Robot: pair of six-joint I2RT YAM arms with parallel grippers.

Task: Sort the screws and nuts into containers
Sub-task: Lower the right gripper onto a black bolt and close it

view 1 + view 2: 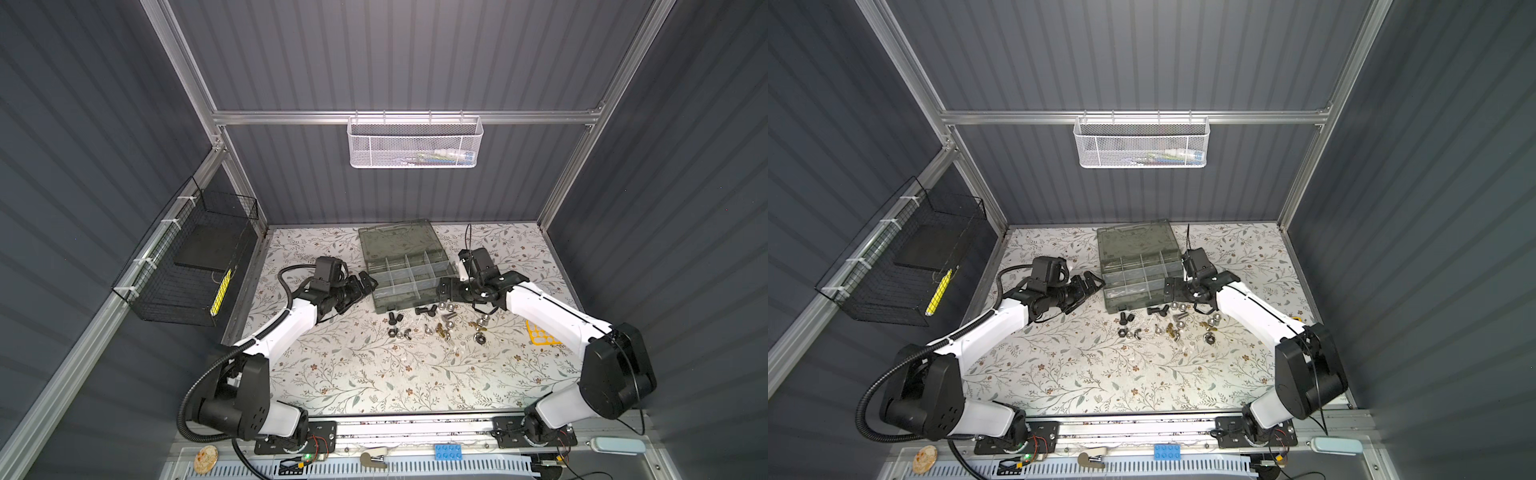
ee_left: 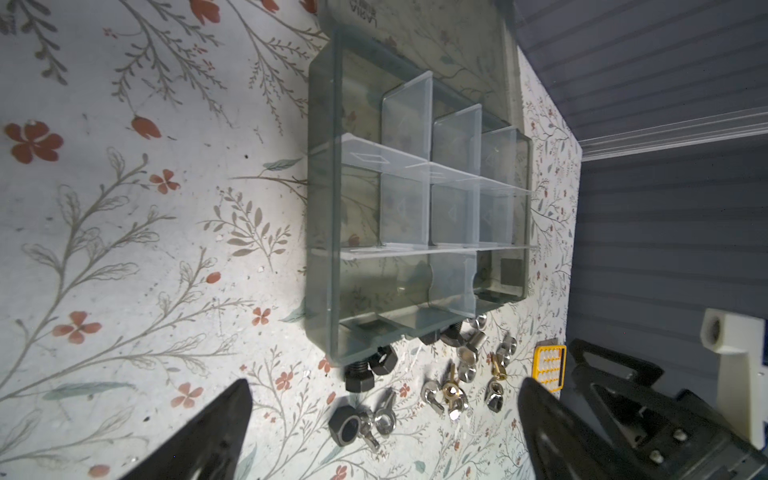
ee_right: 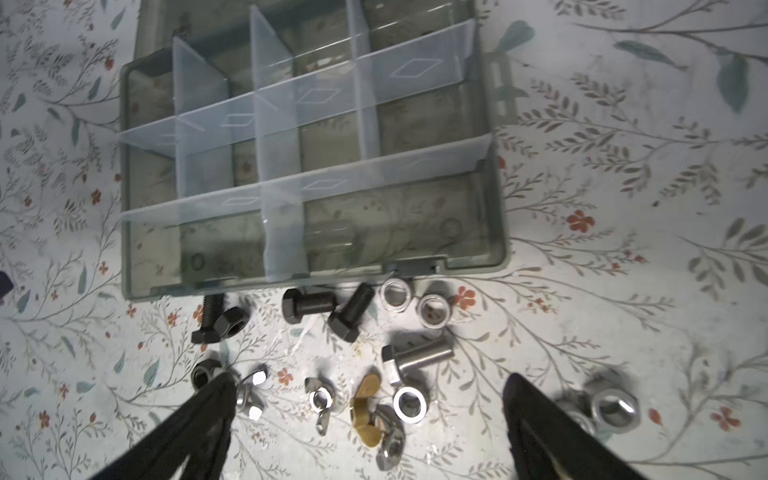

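The screws and nuts [image 1: 426, 309] [image 1: 1158, 309] lie loose on the floral mat, just in front of the organiser case. The case's containers [image 1: 386, 302] [image 1: 1125, 305] look empty in both wrist views. My left gripper [image 1: 368, 282] [image 1: 1090, 282] hangs open at the case's left side, holding nothing. In the left wrist view a black nut [image 2: 345, 424] lies between the left gripper [image 2: 384, 382] fingers' spread. My right gripper [image 1: 444, 289] [image 1: 1169, 289] is open by the case's front right corner. Below the right gripper [image 3: 369, 376] lie a brass wing nut [image 3: 365, 409] and a silver bolt [image 3: 419, 357].
The case's lid [image 1: 395, 239] lies flat behind it. A yellow grid piece [image 1: 540, 332] sits under the right arm. A white mesh basket [image 1: 415, 143] hangs on the back wall and a black wire basket [image 1: 187, 266] on the left wall.
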